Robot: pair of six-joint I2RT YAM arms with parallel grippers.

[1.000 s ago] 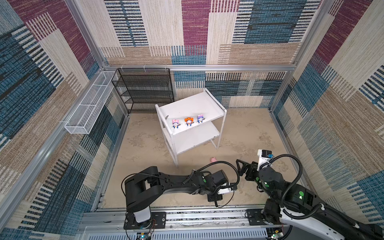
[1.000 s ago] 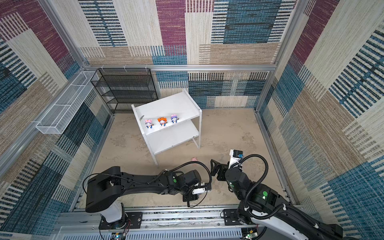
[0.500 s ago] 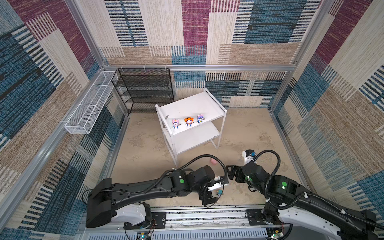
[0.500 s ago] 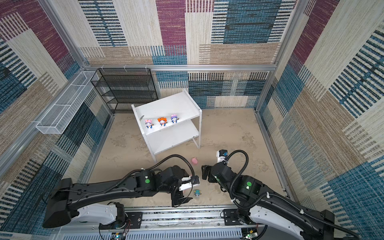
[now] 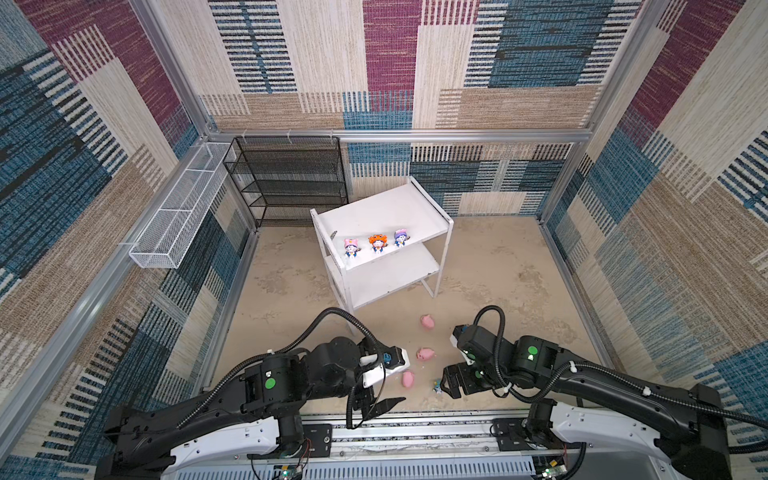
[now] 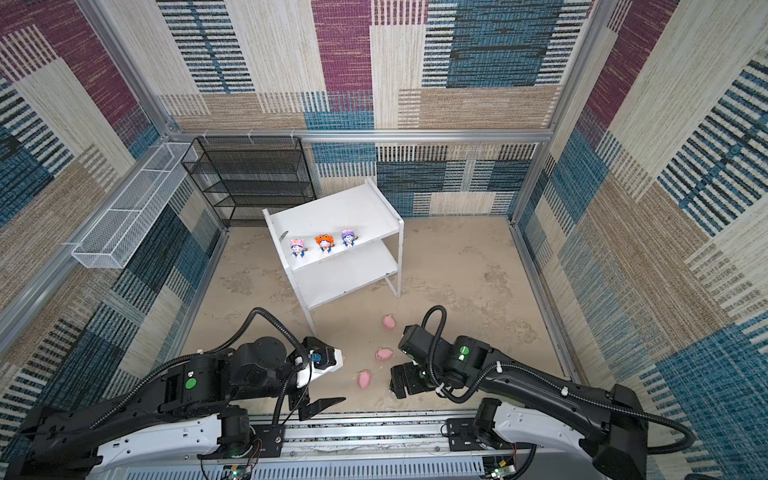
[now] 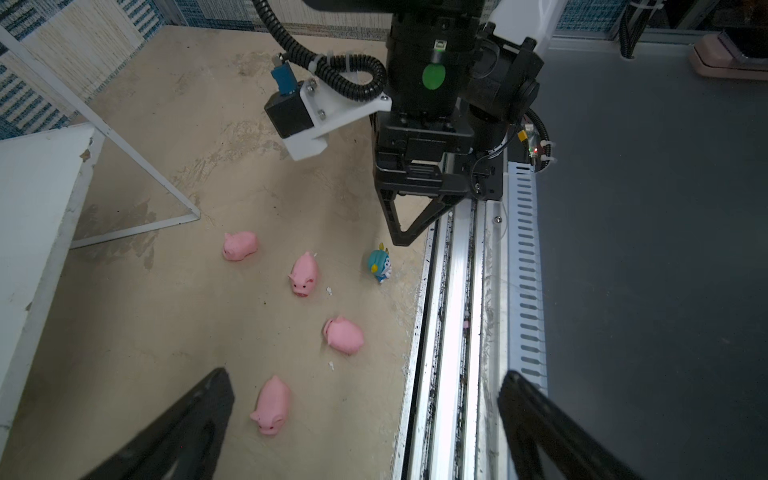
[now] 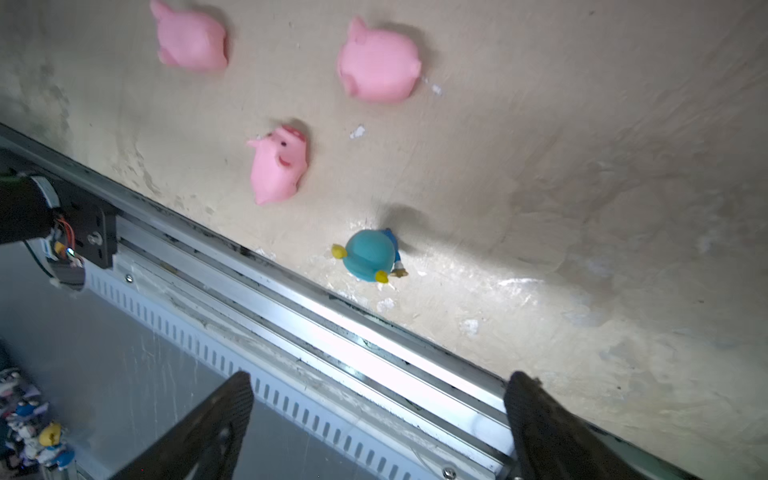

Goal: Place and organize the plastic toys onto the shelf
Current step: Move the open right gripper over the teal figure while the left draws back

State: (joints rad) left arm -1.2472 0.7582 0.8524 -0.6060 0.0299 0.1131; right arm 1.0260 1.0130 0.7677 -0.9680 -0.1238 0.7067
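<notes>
**Down by the metal rail (image 8: 332,328), the teal-hooded figurine (image 8: 370,255) could slip away**

Near the front edge of the floor (image 7: 166,311), the teal-hooded figurine stands up just beside the metal rail. The right gripper (image 8: 380,382) hangs over that spot with its two fingers wide apart and nothing in them. The left gripper (image 7: 365,374) is wide apart and empty too, close to the four pink pigs (image 7: 304,274) on the floor. Up on the top board of the shelf (image 5: 386,216), three other figurines (image 5: 377,243) stand in a row.

What could go wrong? One finger might come down on the rail and not on the floor. Then the fingers would stop too high and close on air. A bump could tip the little toy over, or push it into the groove of the rail, where it is hard to reach. Its head looks round and smooth, so it might pop out of a squeeze. The nearest pig (image 8: 278,170) is close and could get shoved. Both arms are near each other and could bump.
</notes>
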